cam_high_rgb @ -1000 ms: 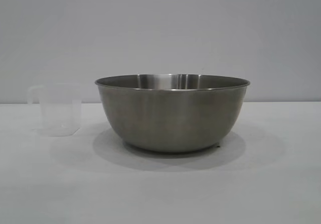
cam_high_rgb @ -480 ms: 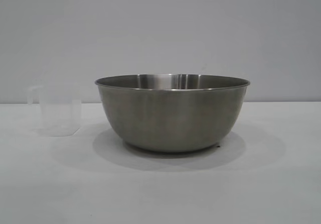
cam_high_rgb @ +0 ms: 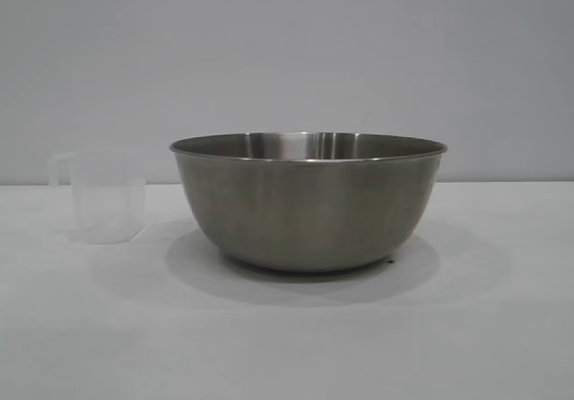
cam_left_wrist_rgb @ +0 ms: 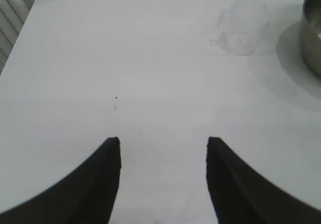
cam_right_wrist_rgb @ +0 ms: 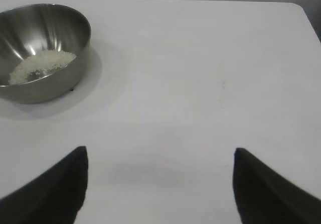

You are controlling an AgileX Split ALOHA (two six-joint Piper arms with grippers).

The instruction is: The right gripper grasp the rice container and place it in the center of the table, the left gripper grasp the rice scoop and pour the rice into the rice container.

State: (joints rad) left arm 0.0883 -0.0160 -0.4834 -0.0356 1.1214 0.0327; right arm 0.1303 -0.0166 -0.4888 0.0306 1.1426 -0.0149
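Bowl (cam_high_rgb: 308, 204) on the white table (cam_high_rgb: 287, 346) holds rice (cam_right_wrist_rgb: 40, 66), clear cup (cam_high_rgb: 106, 195) near it; both my grippers, left (cam_left_wrist_rgb: 163, 146) and right (cam_right_wrist_rgb: 160, 156), gape empty.

Grey steel rice container (cam_high_rgb: 308, 204), white table (cam_high_rgb: 287, 346)

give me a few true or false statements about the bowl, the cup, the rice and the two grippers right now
1. The large round stainless-steel bowl stands upright on the flat white table. True.
2. The small clear plastic measuring cup sits inside the bowl. False: it stands on the table beside the bowl, apart from it.
3. The off-white rice grains lie in the bowl. True.
4. The black left gripper is closed on the cup's handle. False: it is open over bare table, with the cup farther off.
5. The black right gripper is open and holds nothing. True.
6. The bowl is tipped on its side. False: its rim is level.
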